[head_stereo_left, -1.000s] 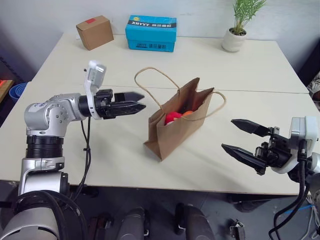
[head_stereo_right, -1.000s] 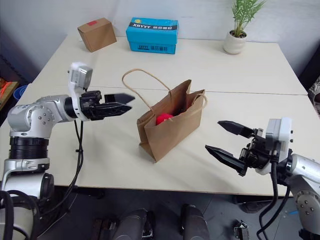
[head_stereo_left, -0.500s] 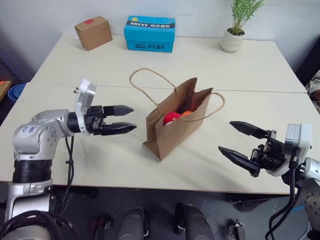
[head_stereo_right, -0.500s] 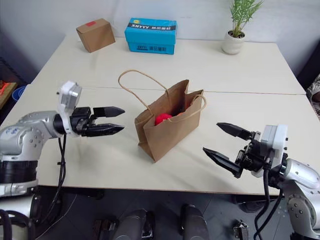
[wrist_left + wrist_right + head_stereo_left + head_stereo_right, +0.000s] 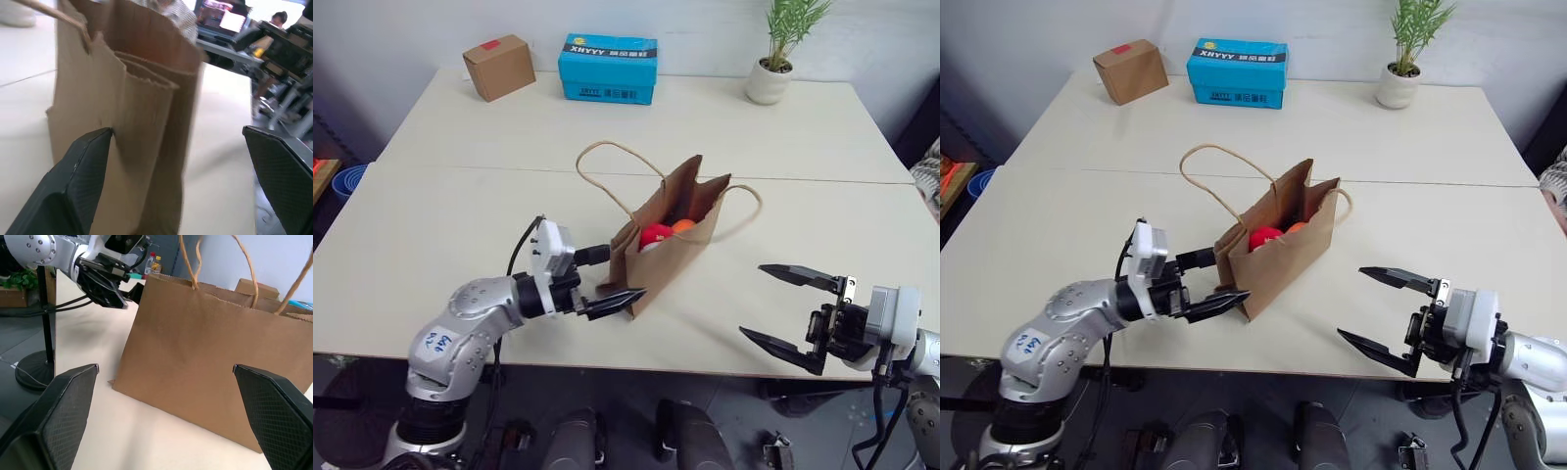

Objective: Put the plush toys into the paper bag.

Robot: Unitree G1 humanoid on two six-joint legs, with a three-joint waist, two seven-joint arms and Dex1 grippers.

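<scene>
Right tool (image 5: 781, 305): fingers spread apart, empty, near the worktop's (image 5: 431, 196) front edge, well apart from the bag.
Left tool (image 5: 607, 279): fingers apart, empty, just beside the bag's near end.
Paper bag (image 5: 668, 257): upright mid-worktop, mouth open, cord handles up.
Plush toys: red one (image 5: 653, 235) and orange one (image 5: 681, 226) inside the bag.
Far edge: cardboard box (image 5: 499, 64), blue box (image 5: 608, 66), potted plant (image 5: 780, 47).

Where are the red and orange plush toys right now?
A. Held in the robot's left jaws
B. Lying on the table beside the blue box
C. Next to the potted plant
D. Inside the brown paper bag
D: the red plush toy and the orange plush toy both peek out of the open top of the brown paper bag standing mid-table.
</scene>
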